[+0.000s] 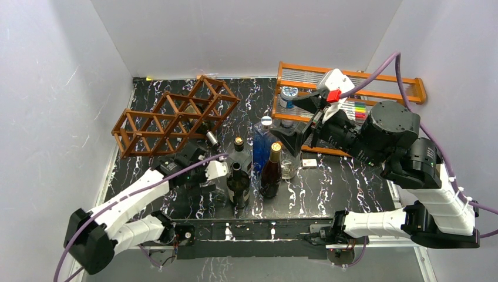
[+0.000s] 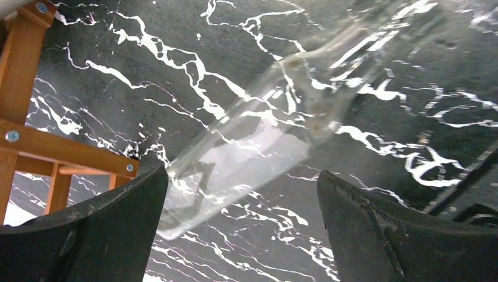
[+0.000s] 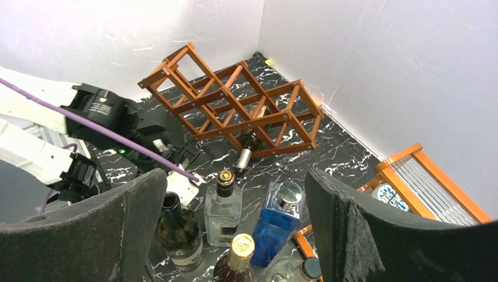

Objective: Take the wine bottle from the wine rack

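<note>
- The black bench [image 1: 352, 182] with white marble veins fills the floor of the white box.
- The dark reddish-brown wooden lattice wine rack [image 3: 258, 119] sits at the back left of the bench, near the corner.
- The bright orange shelf unit [image 1: 352, 74] with clear shelves sits at the back right, well apart from the rack.
- The right hand [image 3: 234, 175] hangs high over the middle of the bench. Its fingers are spread wide and it holds nothing.
- The left hand [image 2: 242, 176] is low, just in front of the rack. Its fingers are spread wide too.
- A bunch of standing glass bottles [image 1: 238, 185] is in the middle of the bench, beside the left hand.
- A clear glass bottle [image 2: 252, 135] looks blurry in front of the left hand. The fingers are not squeezing it. I cannot tell if it stands or lies.
- The dark glass wine bottle [image 3: 249, 143] with a silver cap lies in a bottom cell of the rack. Its neck pokes out toward the standing bottles.
- I think the job is not done yet. Grabbing the wine bottle and pulling it out is what is left.
</note>
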